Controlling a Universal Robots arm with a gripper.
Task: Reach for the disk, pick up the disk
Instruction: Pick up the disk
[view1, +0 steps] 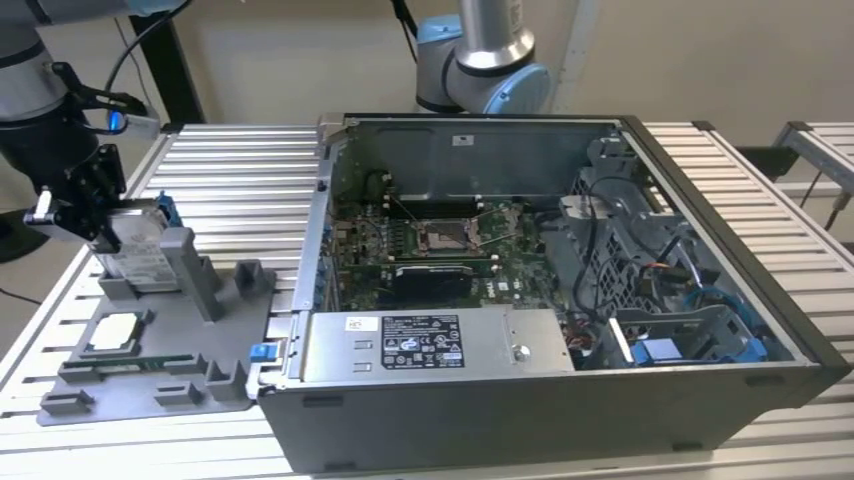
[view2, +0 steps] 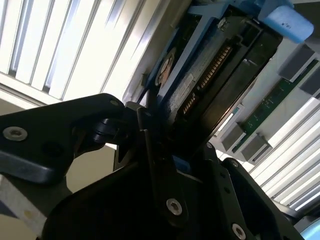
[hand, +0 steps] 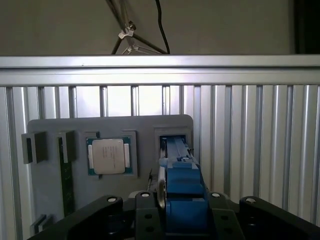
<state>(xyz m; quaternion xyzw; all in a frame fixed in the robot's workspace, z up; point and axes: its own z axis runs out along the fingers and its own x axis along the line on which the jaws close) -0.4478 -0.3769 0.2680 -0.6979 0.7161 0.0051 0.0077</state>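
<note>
Your gripper straddles blue-bracketed silver metal disk, slotted edgewise for face access, nine o'clock of dark metal case; clamp: cannot tell.

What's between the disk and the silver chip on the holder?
Nothing but bare grey holder separates disk and chip, in the first wrist view.

We can read no text | black-and-white printed label on the long grey metal box: print too small for us | small white sticker on the back wall of the open dark computer case: illegible | pale sticker on the blue-bracketed silver-grey disk: blurred
</note>
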